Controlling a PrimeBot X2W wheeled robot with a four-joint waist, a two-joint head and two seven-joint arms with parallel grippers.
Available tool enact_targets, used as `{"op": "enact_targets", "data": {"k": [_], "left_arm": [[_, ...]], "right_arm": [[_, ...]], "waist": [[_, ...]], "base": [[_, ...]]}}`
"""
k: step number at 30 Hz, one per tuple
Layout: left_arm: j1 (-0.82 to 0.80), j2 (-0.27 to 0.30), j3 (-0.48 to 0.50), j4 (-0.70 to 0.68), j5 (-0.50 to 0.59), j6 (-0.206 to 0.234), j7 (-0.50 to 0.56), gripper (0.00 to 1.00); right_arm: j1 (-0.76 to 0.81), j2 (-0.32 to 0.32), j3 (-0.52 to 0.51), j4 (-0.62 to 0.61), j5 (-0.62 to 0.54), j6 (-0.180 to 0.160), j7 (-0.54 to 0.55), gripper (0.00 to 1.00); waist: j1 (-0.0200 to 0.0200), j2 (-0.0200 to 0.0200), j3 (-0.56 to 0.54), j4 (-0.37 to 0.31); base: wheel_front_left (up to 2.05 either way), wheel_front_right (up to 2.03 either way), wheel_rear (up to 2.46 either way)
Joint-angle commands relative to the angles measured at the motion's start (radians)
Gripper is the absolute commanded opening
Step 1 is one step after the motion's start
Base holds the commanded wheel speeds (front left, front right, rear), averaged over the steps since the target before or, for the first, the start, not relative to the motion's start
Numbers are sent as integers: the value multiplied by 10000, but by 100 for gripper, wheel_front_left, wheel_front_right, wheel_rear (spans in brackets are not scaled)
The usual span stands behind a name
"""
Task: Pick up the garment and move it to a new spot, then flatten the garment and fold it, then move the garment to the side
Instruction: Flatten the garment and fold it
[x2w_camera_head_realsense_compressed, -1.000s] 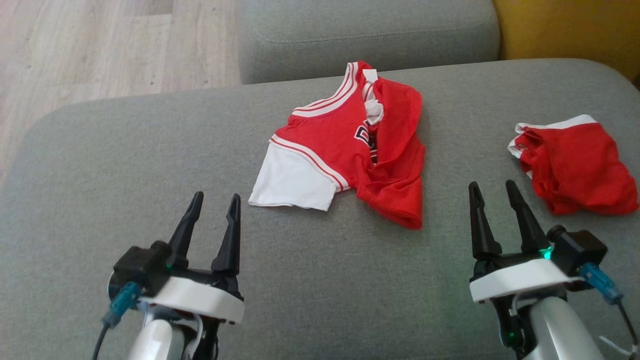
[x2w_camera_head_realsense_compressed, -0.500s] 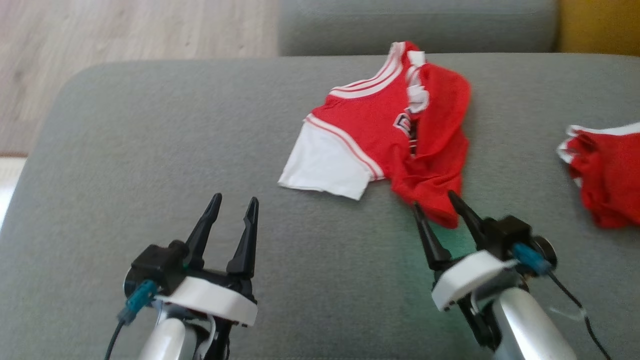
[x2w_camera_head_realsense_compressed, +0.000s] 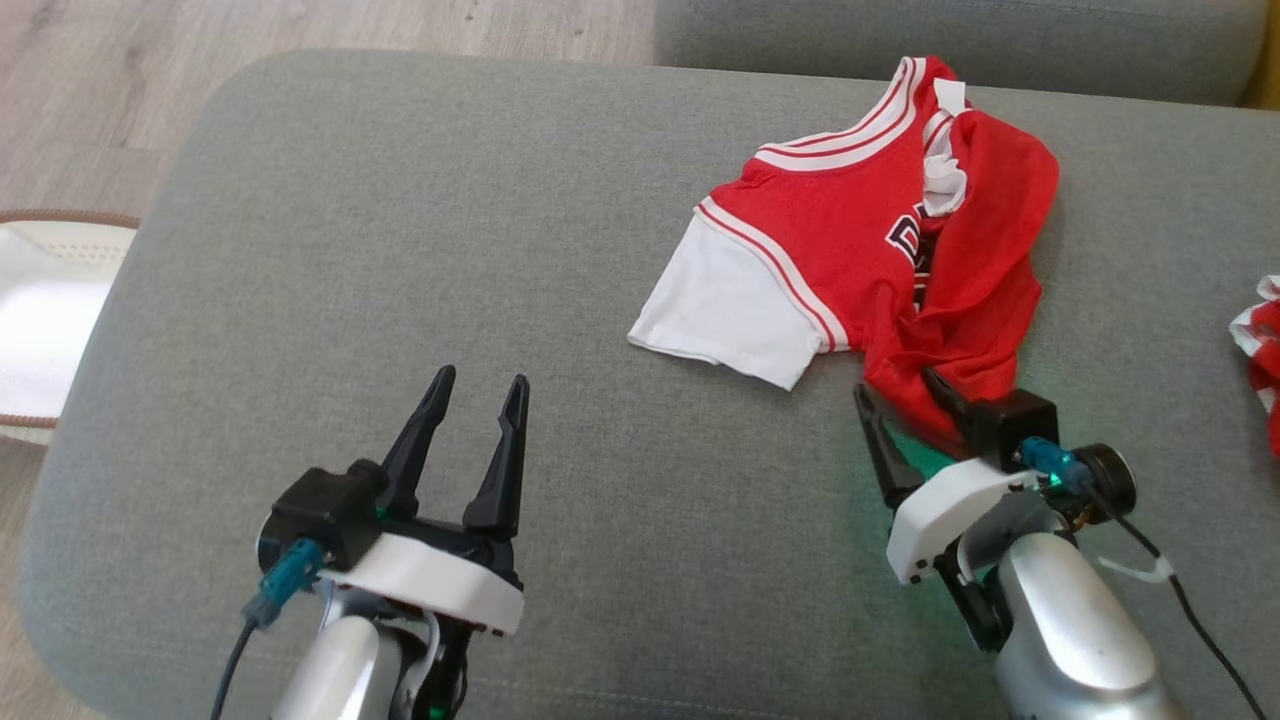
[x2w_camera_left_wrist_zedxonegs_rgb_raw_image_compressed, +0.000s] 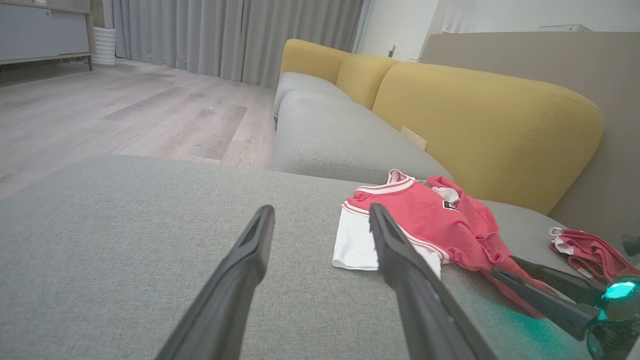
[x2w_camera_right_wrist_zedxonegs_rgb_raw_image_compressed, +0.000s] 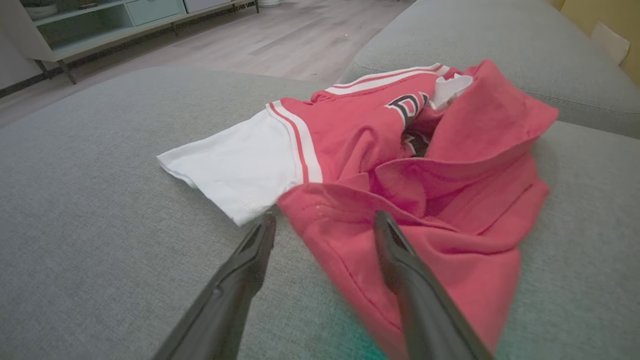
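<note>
Since a second ago my right end effector (x2w_camera_head_realsense_compressed: 896, 388) has swung in from the lower right to the near hem of the jersey (x2w_camera_head_realsense_compressed: 850, 220). The head camera has turned as well, so the whole scene sits further right in that view. The left end effector (x2w_camera_head_realsense_compressed: 482, 378) hangs over bare cushion as before, fingers spread and holding nothing, well apart from the cloth.

The jersey lies crumpled on the grey sofa cushion (x2w_camera_head_realsense_compressed: 400, 200), toward its far right part. It is a small red mesh top with one white short sleeve (x2w_camera_head_realsense_compressed: 725, 320) laid flat toward my left. White and red striped trim runs along the sleeve seam and the neckline. Its right half is folded over onto the front and bunches into loose ridges down to the hem.

Black lettering edged in white (x2w_camera_right_wrist_zedxonegs_rgb_raw_image_compressed: 407, 102) shows on the chest. I can read a "D", and the rest is hidden under the fold. A white patch sits at the neck (x2w_camera_head_realsense_compressed: 940, 185); I can't make out any writing on it.

In the right wrist view the fingers stand apart, gripping nothing. One rests over the cushion just beside the hem and the other over the red fabric; I can't tell if it touches.

A second red garment with white trim (x2w_camera_head_realsense_compressed: 1262, 350) lies at the right edge.
</note>
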Motion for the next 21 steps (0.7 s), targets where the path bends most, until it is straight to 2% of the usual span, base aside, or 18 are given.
{"op": "enact_targets", "data": {"k": [1, 5, 7, 13, 21], "left_arm": [[-419, 24, 342, -303, -58, 21, -59, 100], [-449, 24, 295, -282, -67, 29, -59, 100], [-444, 24, 266, -259, -63, 23, -59, 100], [-300, 24, 450, -214, 11, 5, -59, 100], [-253, 24, 504, -250, 5, -33, -59, 100]], "right_arm": [[-440, 39, 166, -170, 232, -9, -209, 0], [-532, 39, 162, -50, 667, -9, -413, 0], [-533, 39, -9, -82, 1273, -9, -618, 0], [-33, 39, -1310, -338, 3223, -9, -1219, 0], [1063, 39, -2879, -227, 3458, -9, -1531, 0]], "waist": [[0, 0, 1, -70], [0, 0, -21, -207], [0, 0, -68, -330], [0, 0, -327, -989], [0, 0, -564, -1796]], "base": [[0, 0, 0], [0, 0, 0], [0, 0, 0], [0, 0, 0], [0, 0, 0]]}}
